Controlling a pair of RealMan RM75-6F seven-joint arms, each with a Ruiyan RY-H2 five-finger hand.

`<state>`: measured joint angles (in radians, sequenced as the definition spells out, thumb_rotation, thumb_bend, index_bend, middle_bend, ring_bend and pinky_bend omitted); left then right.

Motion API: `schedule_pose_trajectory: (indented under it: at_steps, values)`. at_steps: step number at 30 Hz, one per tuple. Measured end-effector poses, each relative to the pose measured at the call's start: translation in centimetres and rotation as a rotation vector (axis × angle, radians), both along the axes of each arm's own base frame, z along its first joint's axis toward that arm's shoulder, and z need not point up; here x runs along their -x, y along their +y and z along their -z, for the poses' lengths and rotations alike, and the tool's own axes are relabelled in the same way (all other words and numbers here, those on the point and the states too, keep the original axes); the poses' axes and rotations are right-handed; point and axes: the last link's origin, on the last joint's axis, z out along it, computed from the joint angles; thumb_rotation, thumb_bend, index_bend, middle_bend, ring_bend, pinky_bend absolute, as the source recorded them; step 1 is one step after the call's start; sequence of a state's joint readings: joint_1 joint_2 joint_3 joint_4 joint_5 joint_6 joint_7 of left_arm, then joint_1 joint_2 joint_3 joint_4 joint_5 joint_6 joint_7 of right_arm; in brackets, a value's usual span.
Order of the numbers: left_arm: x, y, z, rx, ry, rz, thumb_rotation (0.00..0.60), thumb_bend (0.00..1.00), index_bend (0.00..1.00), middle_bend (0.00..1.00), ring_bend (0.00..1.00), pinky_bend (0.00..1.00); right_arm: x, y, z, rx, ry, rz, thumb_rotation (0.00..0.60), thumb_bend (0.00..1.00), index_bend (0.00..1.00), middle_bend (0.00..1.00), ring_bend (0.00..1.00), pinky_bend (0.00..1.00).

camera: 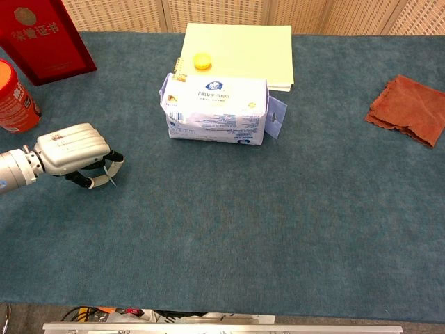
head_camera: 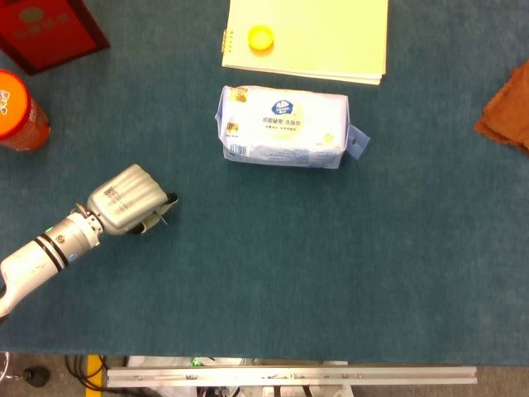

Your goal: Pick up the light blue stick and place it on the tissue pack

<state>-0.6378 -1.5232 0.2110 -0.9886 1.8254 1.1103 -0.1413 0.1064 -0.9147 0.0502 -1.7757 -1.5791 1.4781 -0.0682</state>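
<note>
Chest view shows the light blue stick [camera: 109, 175] pinched under the curled fingers of the left hand [camera: 75, 154], low over the bench [camera: 278, 209] (head view mostly hides it). The tissue pack [head_camera: 283, 127] sits well apart, beside a yellow notebook [head_camera: 314, 37].

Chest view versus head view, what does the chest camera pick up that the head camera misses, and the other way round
Only the chest view shows the wicker panels behind the table and the whole rust cloth, which the head view cuts off at its right edge. Only the head view shows the metal rail along the table's near edge in full. Both show the left hand curled around the light blue stick, the tissue pack, the yellow notebook with a yellow cap, the red box and the orange can. Neither shows the right hand.
</note>
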Motion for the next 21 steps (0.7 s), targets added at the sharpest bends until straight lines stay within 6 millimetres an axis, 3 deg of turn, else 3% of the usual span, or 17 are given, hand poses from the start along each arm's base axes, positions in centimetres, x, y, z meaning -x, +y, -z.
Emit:
schedule_pose_trajectory:
  at_steps: [21]
  values:
    - [-0.12,0.13,0.48,0.004,-0.003,-0.017,0.6,0.38,0.56,0.97,0.98,0.9,-0.22,0.34,-0.25,0.006,0.006,0.001,0.6,0.36,0.11,0.34,0.37,0.58]
